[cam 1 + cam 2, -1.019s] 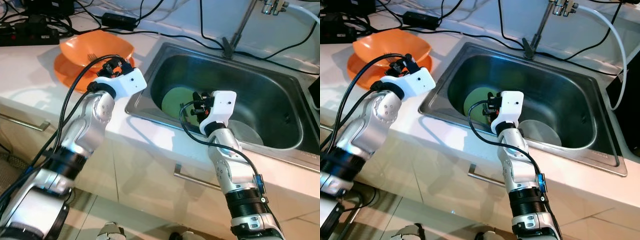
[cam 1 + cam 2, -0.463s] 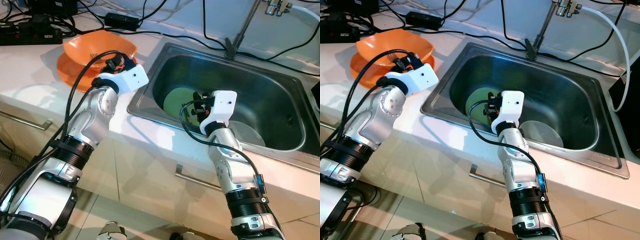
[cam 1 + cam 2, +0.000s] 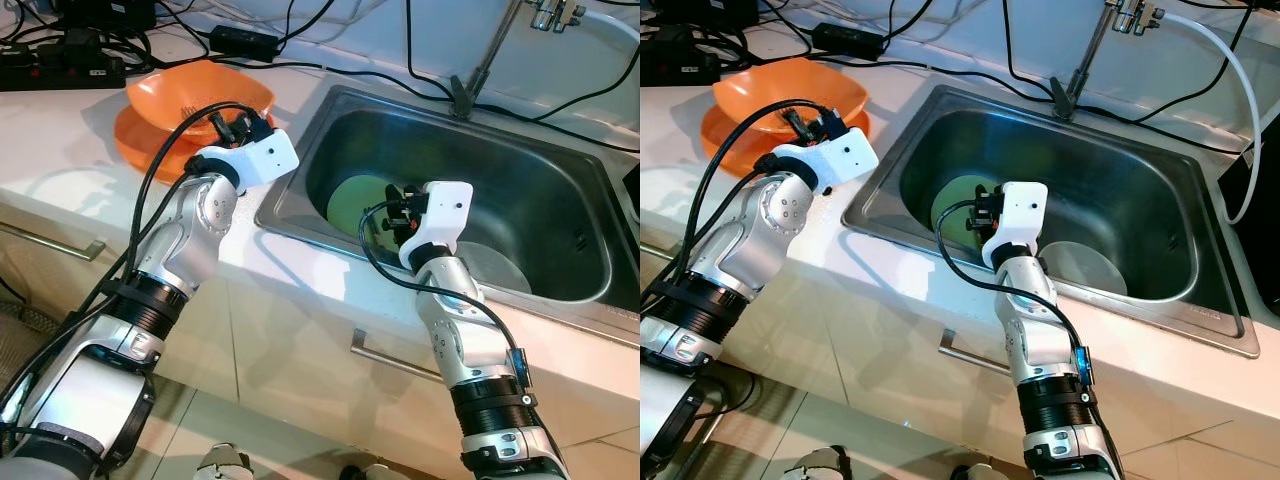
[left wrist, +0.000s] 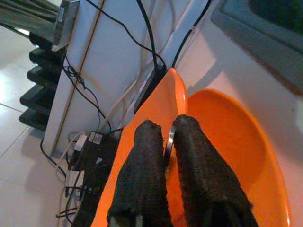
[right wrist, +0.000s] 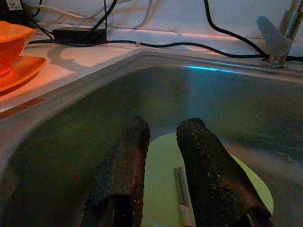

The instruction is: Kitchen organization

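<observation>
Head cam, left side: left gripper sits over the orange bowl, which is stacked on an orange plate on the white counter, just beside the sink.
Head cam, sink: right gripper is down inside the basin, above a green plate; a grey plate lies next to it, partly behind the arm. Faucet at back edge, black cables across the counter.
L wrist cam: fingers nearly together, clamped on a thin metal utensil — a fork, going by the tines seen from the head cam — w/ bowl rim directly behind.
R wrist cam: fingers apart, nothing between them; a slim utensil lies on the green plate below the gap.
</observation>
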Robot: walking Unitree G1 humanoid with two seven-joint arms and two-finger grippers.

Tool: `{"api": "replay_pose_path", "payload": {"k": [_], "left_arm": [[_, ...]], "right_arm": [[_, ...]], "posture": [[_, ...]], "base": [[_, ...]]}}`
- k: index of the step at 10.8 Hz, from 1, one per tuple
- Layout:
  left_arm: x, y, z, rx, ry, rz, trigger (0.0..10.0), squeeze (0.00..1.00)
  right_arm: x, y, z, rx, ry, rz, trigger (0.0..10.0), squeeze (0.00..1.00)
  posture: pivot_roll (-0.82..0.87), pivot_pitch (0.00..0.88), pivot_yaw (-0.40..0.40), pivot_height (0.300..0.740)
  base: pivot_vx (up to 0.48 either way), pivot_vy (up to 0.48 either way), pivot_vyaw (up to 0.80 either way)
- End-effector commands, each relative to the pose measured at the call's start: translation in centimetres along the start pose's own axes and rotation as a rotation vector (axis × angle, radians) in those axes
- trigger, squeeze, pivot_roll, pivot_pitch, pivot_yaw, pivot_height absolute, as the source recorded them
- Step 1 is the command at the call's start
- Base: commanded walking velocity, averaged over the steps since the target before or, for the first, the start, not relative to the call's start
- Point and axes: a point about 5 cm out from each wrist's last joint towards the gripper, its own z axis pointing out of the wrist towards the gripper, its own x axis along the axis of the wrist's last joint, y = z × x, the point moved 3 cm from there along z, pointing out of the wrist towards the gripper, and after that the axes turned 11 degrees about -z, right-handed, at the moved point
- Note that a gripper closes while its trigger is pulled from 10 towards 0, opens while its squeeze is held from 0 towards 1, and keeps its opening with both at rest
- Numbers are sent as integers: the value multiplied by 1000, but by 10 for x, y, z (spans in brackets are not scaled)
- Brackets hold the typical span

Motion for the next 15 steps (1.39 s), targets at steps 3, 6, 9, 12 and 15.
{"api": "replay_pose_path", "payload": {"k": [3, 6, 9, 12, 15], "left_arm": [[7, -2, 3, 3, 23, 9, 0, 0], [21, -17, 3, 72, 93, 66, 0, 0], [74, -39, -9, 183, 341, 25, 0, 0], [131, -19, -34, -30, 651, -325, 10000, 0], [138, 8, -39, -317, 615, -784, 10000, 0]], "right_arm": [[0, 5, -1, -19, -2, 4, 10000, 0], [0, 5, -1, -19, -1, 6, 10000, 0], [0, 5, -1, -24, 0, 5, 10000, 0], [0, 6, -1, -25, 3, 7, 10000, 0], [4, 10, -1, -41, 28, -28, 10000, 1000]], "posture": [[49, 68, -144, 740], [51, 66, -145, 740], [51, 66, -145, 740], [55, 67, -147, 740], [49, 67, -140, 740]], "base": [[0, 0, 0], [0, 0, 0], [0, 0, 0], [0, 0, 0], [0, 0, 0]]}}
